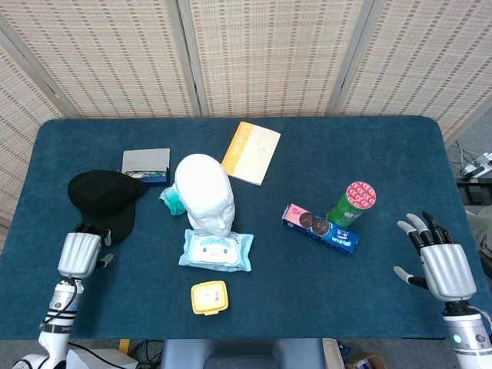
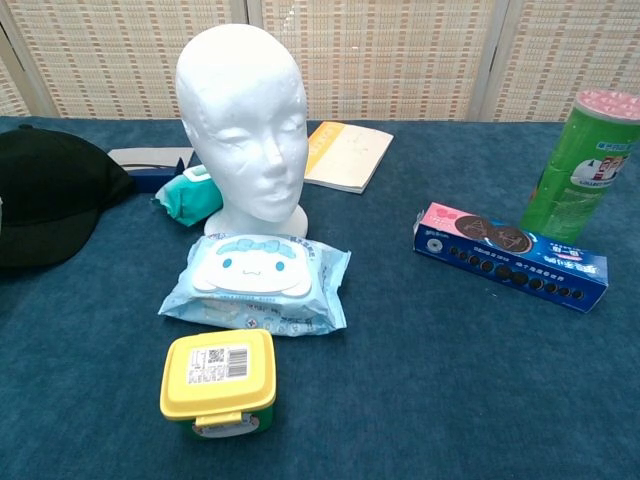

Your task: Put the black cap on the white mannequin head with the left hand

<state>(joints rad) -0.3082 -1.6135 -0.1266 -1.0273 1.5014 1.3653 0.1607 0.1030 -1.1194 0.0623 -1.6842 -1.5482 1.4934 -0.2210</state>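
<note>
While my left hand [image 1: 79, 252] sits right at the near edge of the cap [image 1: 104, 201], its fingertips reach that edge, but I cannot tell if they are pinching it. I see the cap lying flat on the table [image 1: 369, 154], left of the head [image 1: 204, 191], which stands upright behind the wipes [image 1: 217, 250]. I see my right hand [image 1: 440, 261] far off on the right, fingers spread, holding nothing.

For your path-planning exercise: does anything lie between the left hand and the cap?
Nothing visible does. The left hand sits at the near edge of the cap, fingers reaching its brim.
</note>
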